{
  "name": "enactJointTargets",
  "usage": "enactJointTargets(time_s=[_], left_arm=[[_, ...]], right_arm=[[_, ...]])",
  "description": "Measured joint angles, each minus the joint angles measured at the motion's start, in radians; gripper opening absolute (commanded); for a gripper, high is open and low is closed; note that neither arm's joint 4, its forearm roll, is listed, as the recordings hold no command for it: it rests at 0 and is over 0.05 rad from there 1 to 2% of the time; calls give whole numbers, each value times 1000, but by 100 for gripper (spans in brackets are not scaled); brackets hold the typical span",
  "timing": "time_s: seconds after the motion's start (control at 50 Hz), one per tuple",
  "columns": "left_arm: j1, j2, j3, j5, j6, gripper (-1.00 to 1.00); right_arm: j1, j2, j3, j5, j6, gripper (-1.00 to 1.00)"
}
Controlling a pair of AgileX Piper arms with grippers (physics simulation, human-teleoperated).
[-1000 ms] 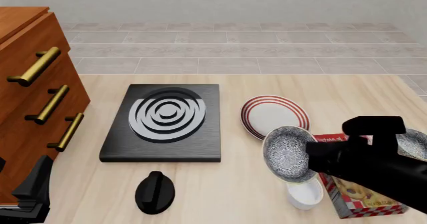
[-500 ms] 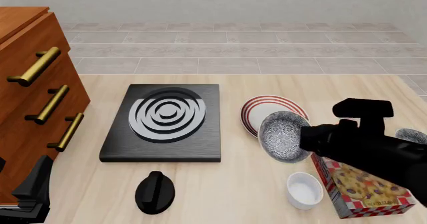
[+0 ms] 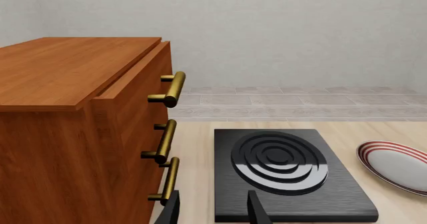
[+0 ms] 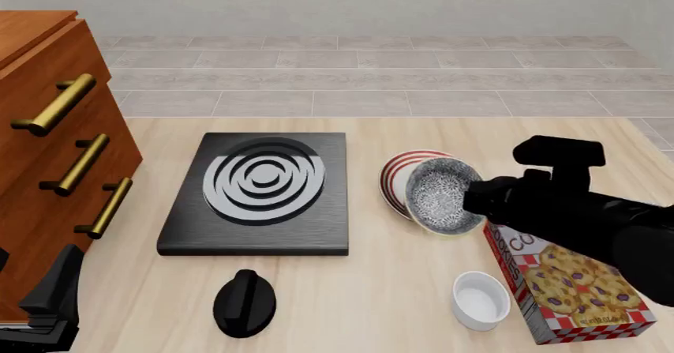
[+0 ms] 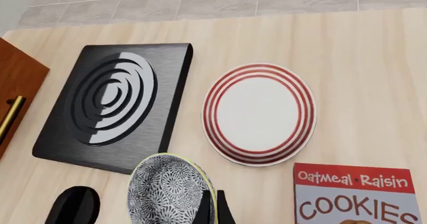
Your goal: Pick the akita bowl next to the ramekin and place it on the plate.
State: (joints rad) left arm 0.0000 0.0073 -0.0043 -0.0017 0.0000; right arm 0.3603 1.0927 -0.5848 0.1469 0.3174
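Akita bowl (image 4: 443, 196): grey-and-white speckled inside, dark patterned outside, pale rim. Held off the table, tipped on its side with the inside facing the front camera; in the front view it overlaps the near right part of the plate (image 4: 402, 171). In the right wrist view the plate lies just beyond the bowl, not yet under it.

Right gripper (image 5: 211, 210): fingers pinched together on the bowl's rim, one either side of the wall.

Left gripper (image 3: 212, 211): parked near the wooden drawer cabinet (image 4: 58, 132), fingers spread, nothing between them.

Plate: white, red concentric rings, bare, beside the black burner slab (image 4: 260, 191).

Ramekin (image 4: 481, 298): plain white, on the table next to the cookie box (image 4: 569, 286), well short of the plate.

Handling note, as judgement: transport is nearly finished. Carry the bowl on until it sits over the plate's middle, roll the wrist so the base faces down, lower until it touches, and only then release. Letting go while tilted risks the bowl rolling off the ringed rim.
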Motion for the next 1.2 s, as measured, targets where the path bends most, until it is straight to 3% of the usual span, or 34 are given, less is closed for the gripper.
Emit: enactJointTargets(time_s=[1.2], left_arm=[[0, 0, 0, 0, 0, 100]], right_arm=[[-98, 163, -21, -133, 1, -100]])
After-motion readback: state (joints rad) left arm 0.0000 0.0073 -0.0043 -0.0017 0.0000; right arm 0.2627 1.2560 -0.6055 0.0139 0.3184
